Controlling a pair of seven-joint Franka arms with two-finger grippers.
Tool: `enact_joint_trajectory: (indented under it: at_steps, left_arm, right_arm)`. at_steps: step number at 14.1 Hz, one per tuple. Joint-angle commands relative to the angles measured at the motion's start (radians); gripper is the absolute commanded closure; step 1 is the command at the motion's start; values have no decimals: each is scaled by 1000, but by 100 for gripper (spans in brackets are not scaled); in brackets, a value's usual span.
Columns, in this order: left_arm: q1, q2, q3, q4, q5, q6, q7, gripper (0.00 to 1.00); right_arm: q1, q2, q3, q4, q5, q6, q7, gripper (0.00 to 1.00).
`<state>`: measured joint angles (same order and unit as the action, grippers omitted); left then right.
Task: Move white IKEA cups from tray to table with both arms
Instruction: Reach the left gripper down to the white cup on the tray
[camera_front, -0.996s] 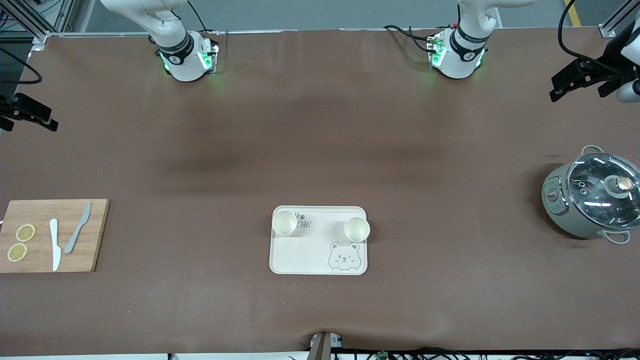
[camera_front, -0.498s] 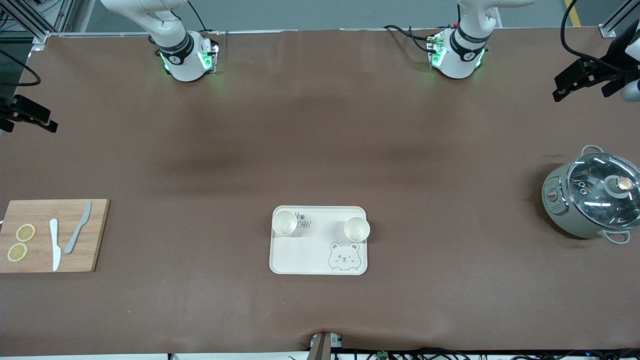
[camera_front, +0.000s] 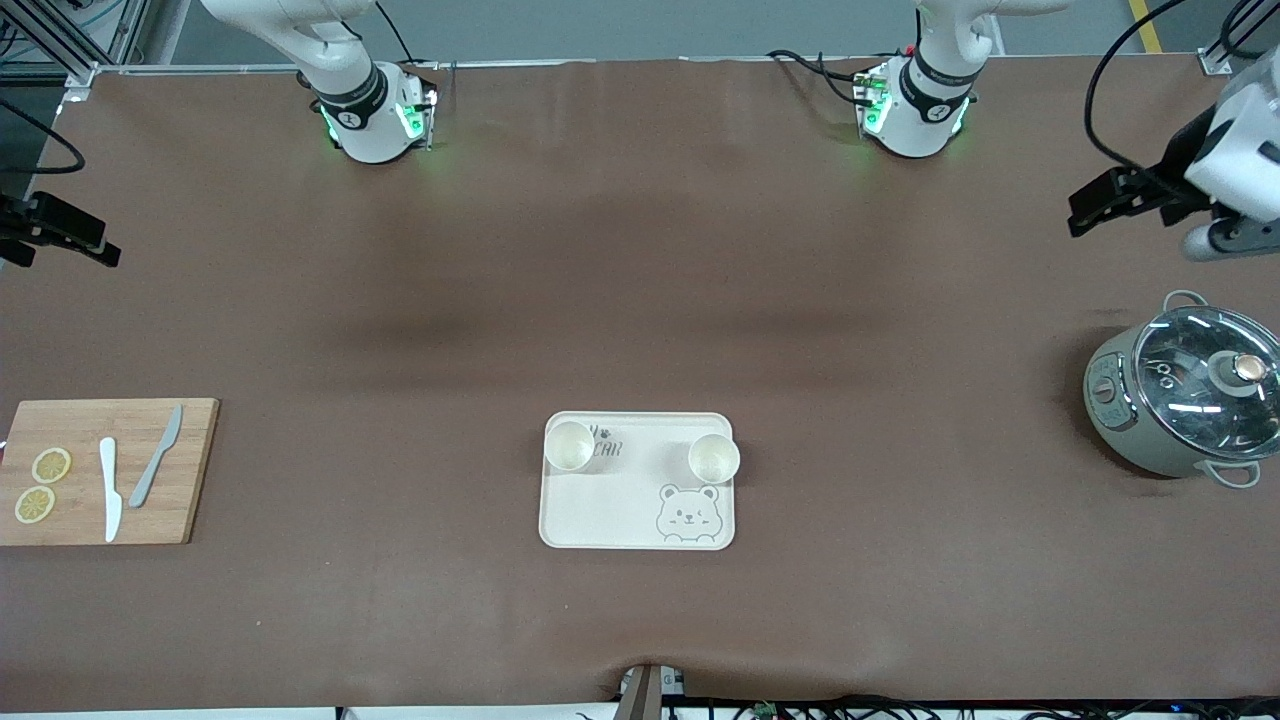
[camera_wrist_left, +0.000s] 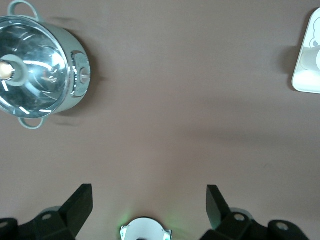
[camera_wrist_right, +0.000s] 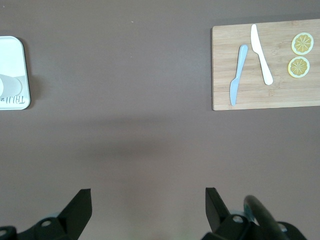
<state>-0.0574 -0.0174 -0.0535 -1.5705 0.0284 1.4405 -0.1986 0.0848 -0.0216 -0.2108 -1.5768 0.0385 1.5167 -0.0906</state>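
Two white IKEA cups stand upright on the cream bear tray (camera_front: 610, 510) in mid-table, one (camera_front: 569, 445) at the corner toward the right arm's end, the other (camera_front: 713, 458) at the edge toward the left arm's end. My left gripper (camera_front: 1110, 197) is open and empty, up over bare table at the left arm's end; its wrist view (camera_wrist_left: 148, 202) shows both fingers spread wide. My right gripper (camera_front: 62, 250) is open and empty, up over the table's edge at the right arm's end, fingers spread wide in its wrist view (camera_wrist_right: 147, 204).
A grey-green pot with a glass lid (camera_front: 1185, 398) stands at the left arm's end, also in the left wrist view (camera_wrist_left: 40, 75). A bamboo board (camera_front: 190, 470) with two knives and two lemon slices lies at the right arm's end, also in the right wrist view (camera_wrist_right: 265, 95).
My left gripper has swung a little inward over the table, and more of its white wrist shows. The right gripper has barely moved. The cups and tray have not moved.
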Motion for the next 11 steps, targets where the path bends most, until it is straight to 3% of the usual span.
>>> enact_joint_trajectory:
  at_steps: [1, 5, 9, 11]
  left_arm:
    - [-4, -4, -26, -101, -7, 116, -18, 0]
    - [-7, 48, -89, -223, -10, 314, -80, 0]
    - [-27, 207, -192, -224, 1, 492, -253, 0]
    - [-74, 282, -193, -218, 1, 598, -343, 0]
  right_arm:
    - [-19, 14, 11, 18, 24, -4, 3, 0]
    - [-20, 15, 11, 18, 24, -4, 3, 0]
    - [-20, 26, 11, 20, 24, 11, 3, 0]
    - [-17, 26, 11, 20, 24, 14, 3, 0]
